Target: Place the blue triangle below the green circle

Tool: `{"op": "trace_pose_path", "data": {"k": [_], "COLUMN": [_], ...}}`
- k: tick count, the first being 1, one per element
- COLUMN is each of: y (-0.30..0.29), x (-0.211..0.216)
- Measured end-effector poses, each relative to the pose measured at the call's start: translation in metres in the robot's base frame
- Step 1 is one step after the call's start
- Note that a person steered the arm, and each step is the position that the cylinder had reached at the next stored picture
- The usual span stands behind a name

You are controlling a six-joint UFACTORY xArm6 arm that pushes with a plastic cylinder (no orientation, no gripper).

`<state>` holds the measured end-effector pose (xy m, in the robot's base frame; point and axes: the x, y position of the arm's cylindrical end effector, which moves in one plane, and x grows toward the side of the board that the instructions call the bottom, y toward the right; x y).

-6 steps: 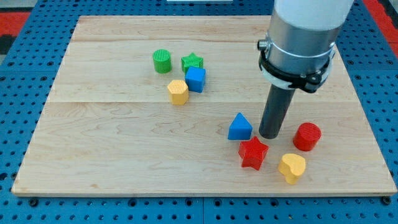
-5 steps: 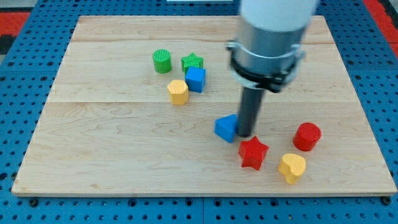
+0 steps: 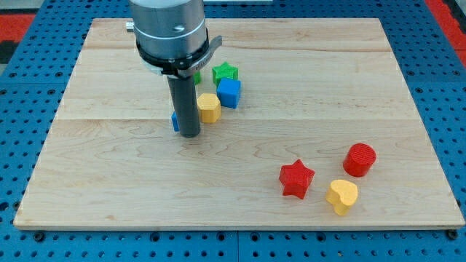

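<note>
My tip (image 3: 190, 134) rests on the board left of centre. The blue triangle (image 3: 175, 121) is almost fully hidden behind the rod; only a blue sliver shows at the rod's left edge, touching it. The green circle (image 3: 196, 75) sits above, mostly hidden by the arm's body; a green sliver shows at the rod's right. The triangle lies below the green circle, left of the yellow hexagon (image 3: 210, 108).
A green star (image 3: 225, 73) and a blue cube (image 3: 228, 92) sit right of the rod. A red star (image 3: 296, 178), a yellow heart (image 3: 341, 195) and a red cylinder (image 3: 359, 159) lie at the lower right of the wooden board (image 3: 109, 182).
My tip has swept left and up across the board, pushing the blue triangle from beside the red star to a spot left of the yellow hexagon. The other blocks have not moved.
</note>
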<state>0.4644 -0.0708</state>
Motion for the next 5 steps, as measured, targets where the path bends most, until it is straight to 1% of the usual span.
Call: {"op": "trace_pose_path", "data": {"k": [1,3,4,5], "y": [-0.007,-0.08,-0.069,-0.006], "x": [-0.036,-0.039,-0.051,-0.073]}}
